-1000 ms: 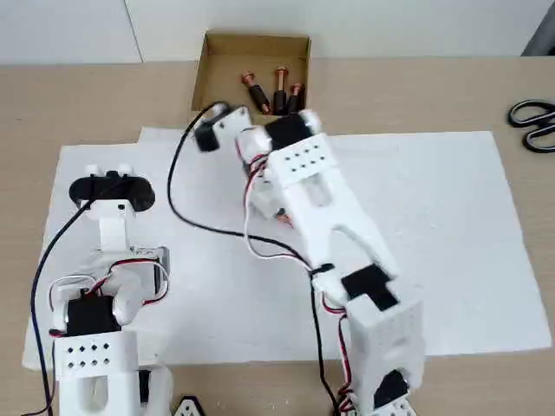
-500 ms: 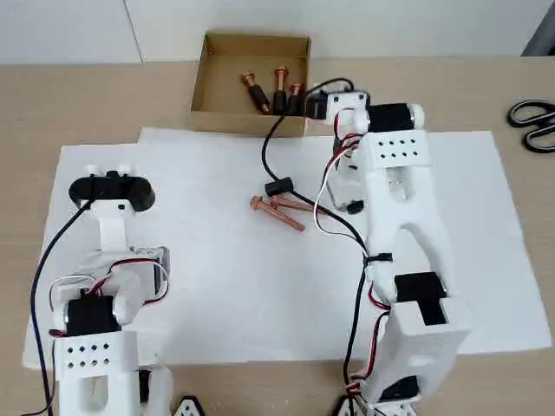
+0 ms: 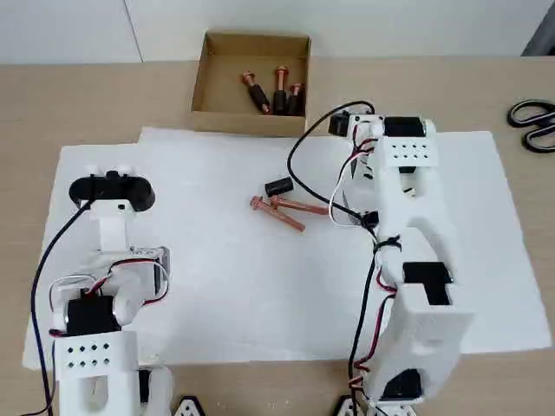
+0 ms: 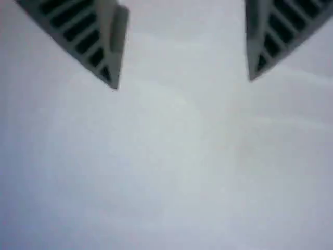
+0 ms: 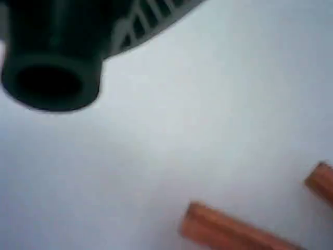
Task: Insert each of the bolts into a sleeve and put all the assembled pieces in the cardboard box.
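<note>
Two copper bolts (image 3: 279, 215) (image 3: 305, 206) lie side by side on the white paper (image 3: 217, 277), and a black sleeve (image 3: 278, 186) rests just beyond them. My right arm (image 3: 406, 160) stands to their right. In its wrist view the hollow sleeve (image 5: 51, 78) looms close beside a grey ribbed part of the gripper (image 5: 151, 15); a bolt end (image 5: 208, 224) lies past it. The cardboard box (image 3: 251, 123) at the back holds three bolts in sleeves (image 3: 277, 91). My left gripper (image 4: 182, 78) is open over bare paper, with its arm (image 3: 111, 192) at the left.
Black scissors (image 3: 533, 123) lie on the wooden table at the far right edge. A black cable (image 3: 295, 160) loops from the right arm over the paper near the sleeve. Bare paper stretches between the two arms.
The right arm has swung away from the box to the right side of the paper, uncovering the two bolts and the sleeve. The left arm has kept still.
</note>
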